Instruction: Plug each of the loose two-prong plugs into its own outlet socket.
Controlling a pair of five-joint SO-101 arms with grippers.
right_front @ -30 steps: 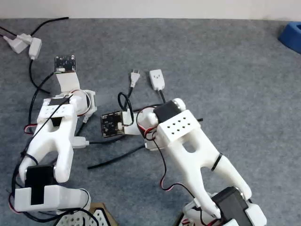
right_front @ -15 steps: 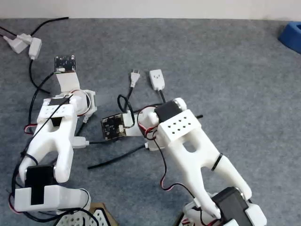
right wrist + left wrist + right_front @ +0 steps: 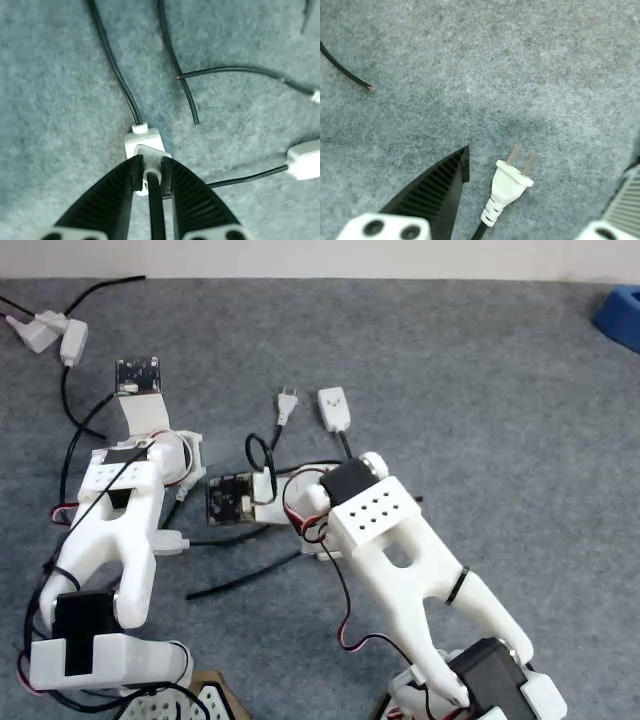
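- A grey, felt-like bench (image 3: 500,390) lies under both arms, with black cables strewn over it.
- The right jaws are clamped on a white plug (image 3: 148,176), whose black cord runs back between them. The plug's front touches a white socket (image 3: 143,141). I cannot tell whether the prongs are seated.
- The left jaws stand wide open and hold nothing. A second plug (image 3: 509,182) lies flat on the bench between them, nearer the black jaw, with its prongs pointing away from the wrist.
- Risk on the right: the socket sits loose on the bench, so a push from the plug may slide it off or tilt the prongs out of line instead of seating them.
- Risk on the left: closing on the flat plug could pinch its cord or skew the body, which would leave the prongs badly aimed.
- In the high view, at 12 o'clock from the right arm (image 3: 385,530), a corded plug (image 3: 285,402) and an outlet block (image 3: 333,407) lie side by side, apart. Whether this plug is the one under the left jaws, I cannot tell.
- At 10 o'clock, in the far corner, two white pieces (image 3: 50,333) lie touching.
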